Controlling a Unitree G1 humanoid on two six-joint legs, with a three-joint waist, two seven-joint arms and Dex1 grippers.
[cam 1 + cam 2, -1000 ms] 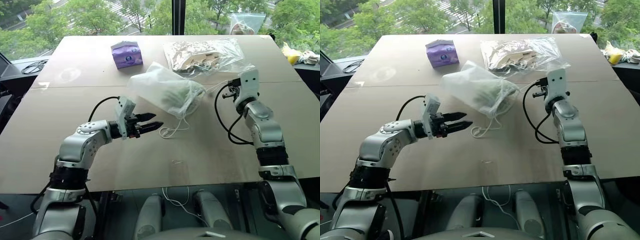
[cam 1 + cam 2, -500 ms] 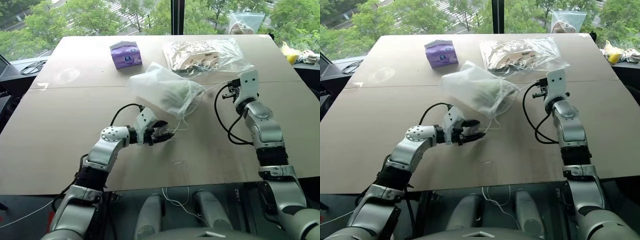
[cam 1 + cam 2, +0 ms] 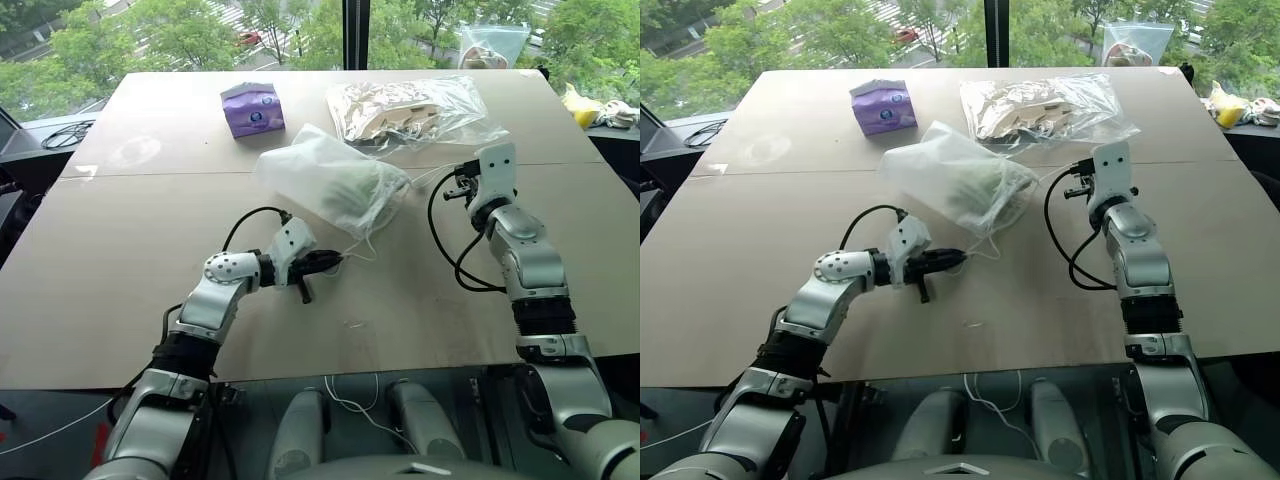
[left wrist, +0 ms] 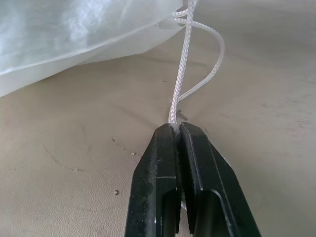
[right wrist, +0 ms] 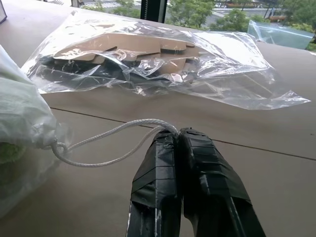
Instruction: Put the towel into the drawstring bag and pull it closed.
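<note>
The translucent white drawstring bag (image 3: 330,180) lies mid-table, its mouth turned toward my right arm. The light green towel (image 3: 352,190) shows faintly through the fabric, inside the bag. My left gripper (image 3: 335,260) sits just in front of the bag, shut on a white cord (image 4: 180,81) that runs up to the bag's gathered edge. My right gripper (image 3: 460,183) hovers to the right of the bag's mouth, shut on the other cord loop (image 5: 112,131). That loop leads back to the bag's neck (image 5: 49,143).
A purple tissue pack (image 3: 253,108) stands at the back left. A clear plastic zip bag (image 3: 410,108) of beige items lies behind the drawstring bag, close to my right gripper. Black cables (image 3: 60,133) lie off the table's left edge.
My left gripper swung right toward the bag's front cord with its fingers open, then shut on the cord. The right gripper has kept still.
</note>
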